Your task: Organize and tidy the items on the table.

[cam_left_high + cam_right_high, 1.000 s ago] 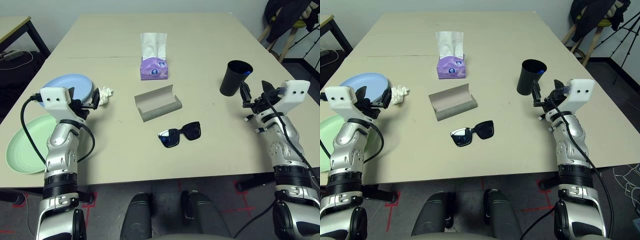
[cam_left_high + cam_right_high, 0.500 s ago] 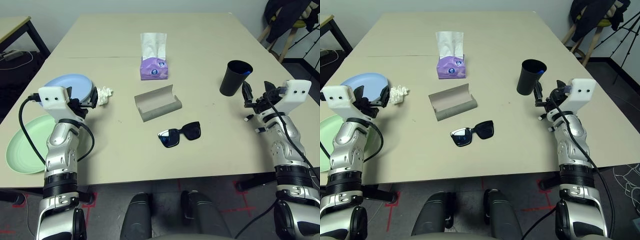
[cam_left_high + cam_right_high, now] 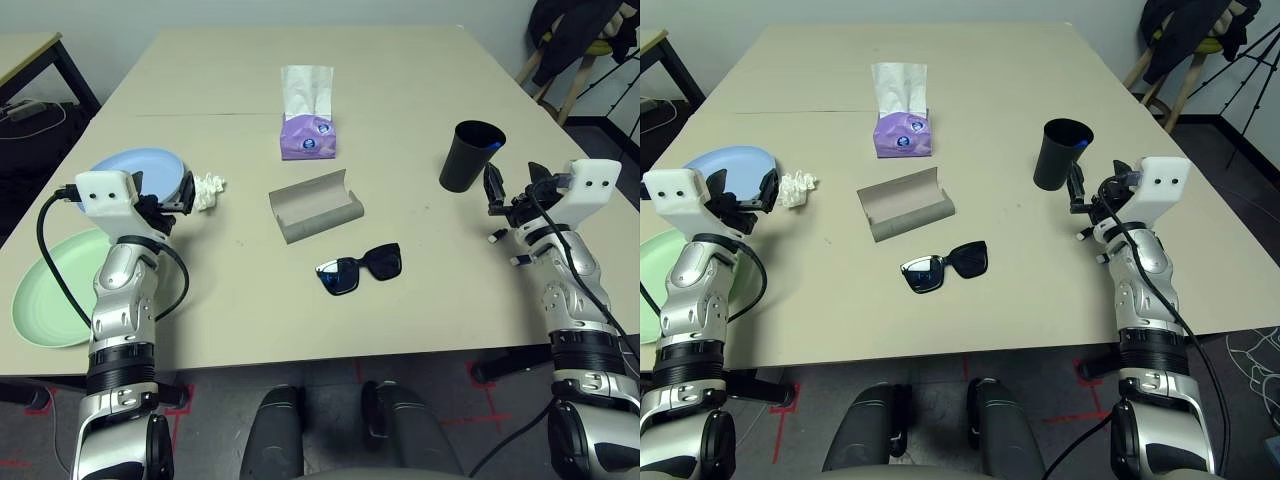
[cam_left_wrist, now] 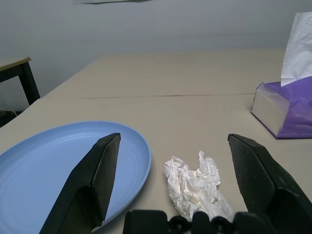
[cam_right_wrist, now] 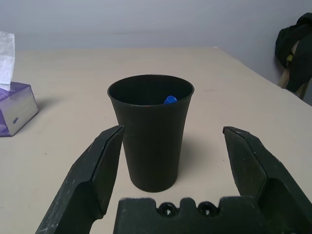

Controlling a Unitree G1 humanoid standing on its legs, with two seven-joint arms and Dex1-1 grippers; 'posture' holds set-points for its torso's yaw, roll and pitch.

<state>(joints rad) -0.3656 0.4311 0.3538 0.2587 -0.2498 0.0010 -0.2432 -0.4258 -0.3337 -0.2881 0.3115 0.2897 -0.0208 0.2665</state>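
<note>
far left, a pale-green plate [image 3: 55, 290] lies flat at the table's [image 3: 420, 330] near-left edge, partly behind the left forearm; just beyond it, a pale-blue plate [image 3: 140, 170], its rim overlapping or touching the green one, cannot tell which. left gripper [image 4: 178, 183] hovers low over the table at the blue plate's right rim, fingers [image 4: 95, 180] spread wide, nothing between them; in the left wrist view the crumpled white tissue wad [image 4: 195, 187] sits on the table between the spread fingers, just beside the blue plate's rim, apart from it by a thin gap. moving right, a purple tissue box [image 3: 307, 137] stands toward the far middle, white sheet sticking up, just on the near side of the thin seam line. nearer, at centre, the grey glasses case [image 3: 315, 205] lies open, hollow side up, angled across the table. just in front and to the right of it, black sunglasses [image 3: 360, 267] rest lenses toward the robot, apart from the case. further right, a black cup [image 3: 470, 155] stands upright, something blue [image 5: 169, 100] inside at its rim. right gripper [image 5: 170, 170] is held just short of the cup and level with it, fingers [image 5: 246, 161] wide apart either side of the cup in the right wrist view, not touching it, empty
</note>
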